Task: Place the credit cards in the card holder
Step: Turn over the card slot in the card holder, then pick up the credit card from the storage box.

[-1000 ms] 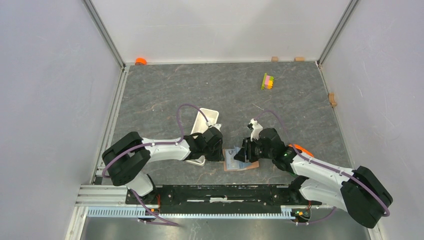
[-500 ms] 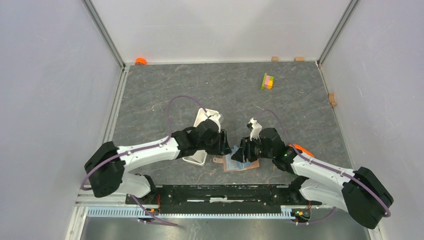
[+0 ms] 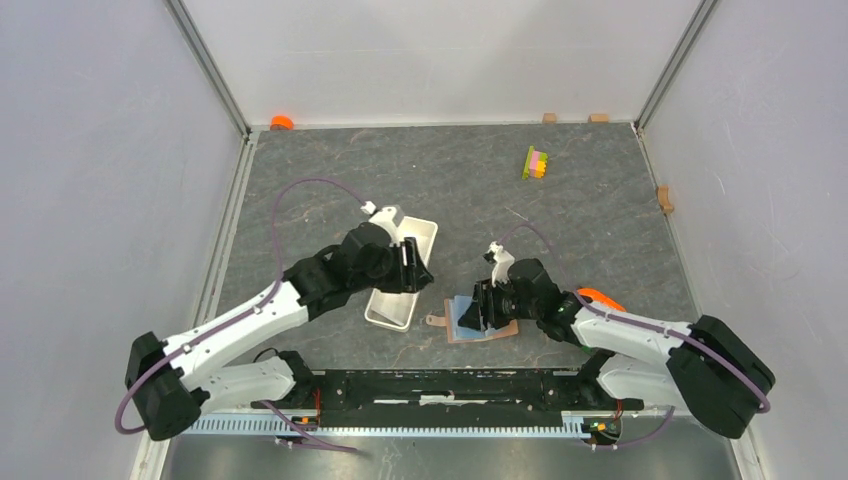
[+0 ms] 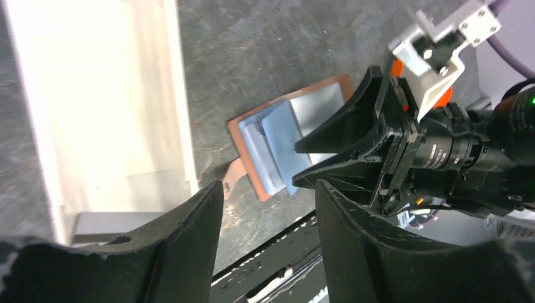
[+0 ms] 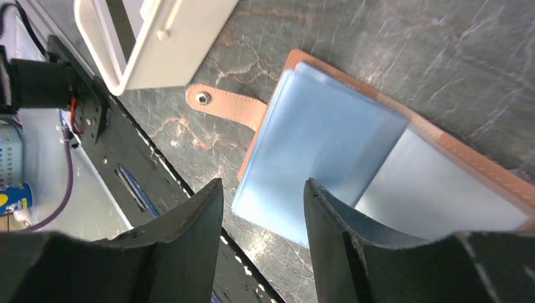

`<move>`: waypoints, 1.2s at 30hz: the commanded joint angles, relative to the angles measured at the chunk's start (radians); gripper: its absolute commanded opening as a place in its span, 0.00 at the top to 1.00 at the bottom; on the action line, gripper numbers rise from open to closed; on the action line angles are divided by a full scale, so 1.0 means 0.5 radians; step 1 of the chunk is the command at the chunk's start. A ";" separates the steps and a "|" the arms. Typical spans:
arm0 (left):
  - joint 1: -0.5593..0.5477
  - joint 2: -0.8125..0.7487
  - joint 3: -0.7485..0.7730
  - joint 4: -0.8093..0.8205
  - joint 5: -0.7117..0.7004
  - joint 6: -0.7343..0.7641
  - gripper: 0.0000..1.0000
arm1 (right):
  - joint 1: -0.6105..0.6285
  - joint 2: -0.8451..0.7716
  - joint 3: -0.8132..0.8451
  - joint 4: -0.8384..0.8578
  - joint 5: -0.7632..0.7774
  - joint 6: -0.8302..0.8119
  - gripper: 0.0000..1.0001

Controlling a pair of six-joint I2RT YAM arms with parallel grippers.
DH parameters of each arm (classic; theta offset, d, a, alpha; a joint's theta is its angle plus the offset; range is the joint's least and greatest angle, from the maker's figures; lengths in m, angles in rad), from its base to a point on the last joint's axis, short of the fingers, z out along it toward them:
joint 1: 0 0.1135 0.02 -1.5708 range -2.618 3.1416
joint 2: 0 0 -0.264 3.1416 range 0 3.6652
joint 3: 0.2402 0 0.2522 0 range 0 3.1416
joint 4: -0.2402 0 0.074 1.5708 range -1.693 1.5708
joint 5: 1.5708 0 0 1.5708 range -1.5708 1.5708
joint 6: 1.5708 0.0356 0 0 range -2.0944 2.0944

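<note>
1. the top view places the card holder point(image 3: 497, 330) lying open near the middle of the near edge of the table point(image 3: 450, 190). it is just right of the white tray point(image 3: 385, 312), with pale blue-grey plastic sleeves in it.
2. in that view the left gripper point(image 3: 415, 268) hangs over the tray and the right gripper point(image 3: 484, 305) sits low over the sleeves. from above, the gap between either pair of fingers is hard to read.
3. the left wrist view makes it plain: its own jaws stand wide with nothing between them. it also catches the right gripper side-on, jaws spread, tips at the sleeves, nothing clamped.
4. the right wrist view looks down through its own wide jaws. only here does the strap point(image 5: 228, 105) show its metal snap, pointing toward the tray. a blue plastic sleeve covers the holder's half by the strap, with a paler silvery face on the other half. whether any card sits in a pocket i cannot tell.
5. only the top view shows the coloured block stack point(image 3: 537, 162) toward the far right, an orange thing point(image 3: 282, 122) at the far left corner, and small wooden blocks point(image 3: 549, 117) along the far edge.
</note>
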 commanded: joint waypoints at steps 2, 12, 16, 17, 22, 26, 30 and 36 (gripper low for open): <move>0.195 -0.183 -0.071 -0.184 -0.019 0.119 0.37 | 0.083 0.125 0.031 0.072 0.100 -0.024 0.45; 0.460 -0.354 -0.131 -0.338 0.084 0.228 0.33 | 0.090 -0.033 0.221 -0.174 0.135 -0.156 0.39; 0.575 -0.430 -0.214 -0.349 0.203 0.226 0.32 | 0.091 -0.126 0.339 -0.230 0.091 -0.274 0.34; 0.595 -0.451 -0.237 -0.352 0.217 0.223 0.32 | 0.093 -0.127 0.369 -0.231 0.056 -0.326 0.33; 0.689 -0.512 -0.398 -0.317 0.238 0.182 0.31 | 0.191 0.000 0.645 -0.260 -0.054 -0.584 0.28; 0.788 -0.529 -0.538 -0.227 0.219 0.142 0.31 | 0.330 0.188 0.857 -0.258 -0.072 -0.695 0.26; 0.880 -0.606 -0.653 -0.129 0.166 0.069 0.31 | 0.508 0.394 1.058 -0.261 -0.009 -0.784 0.24; 0.984 -0.590 -0.745 0.022 0.256 0.062 0.35 | 0.677 0.772 1.340 -0.392 0.319 -0.770 0.26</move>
